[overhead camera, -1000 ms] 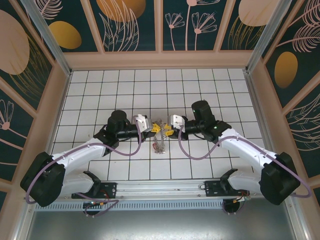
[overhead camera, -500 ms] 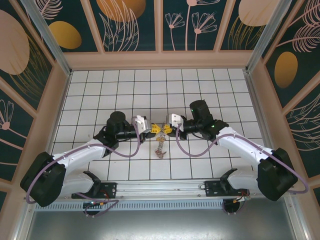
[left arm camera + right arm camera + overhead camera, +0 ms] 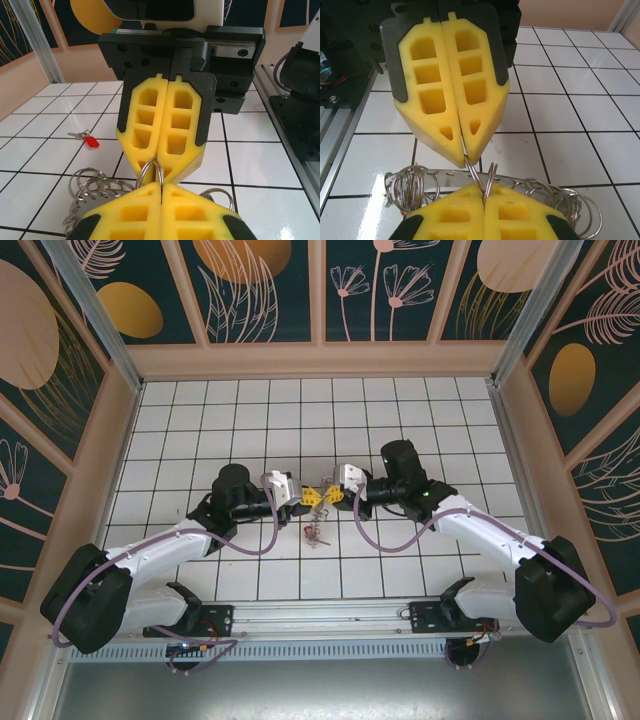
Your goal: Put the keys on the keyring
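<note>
Left wrist view: the left claw is fully closed, its yellow fingers pressed flat together, and the thin wire loops of a small split ring rise out of the seam at its tips. Tip to tip with it stands the right claw, also closed with no gap between its fingers, and the same loops run up into its point, so both claws pinch this ring from opposite sides. The ring belongs to the keyring, whose cluster of silvery rings spreads out below and to the left of the claws, with more loops showing on the other side. From the right wrist camera a grey metal band with small holes runs across just beneath the meeting tips, fringed with many such rings on both ends. Whether the bundle touches the white tiled worktop or hangs clear of it cannot be told. Farther out, a small key with a red head lies flat on the tiles, well apart from the claws. From above, the two arms meet near the middle of the worktop, the keyring just nearer the bases than the joined tips.
</note>
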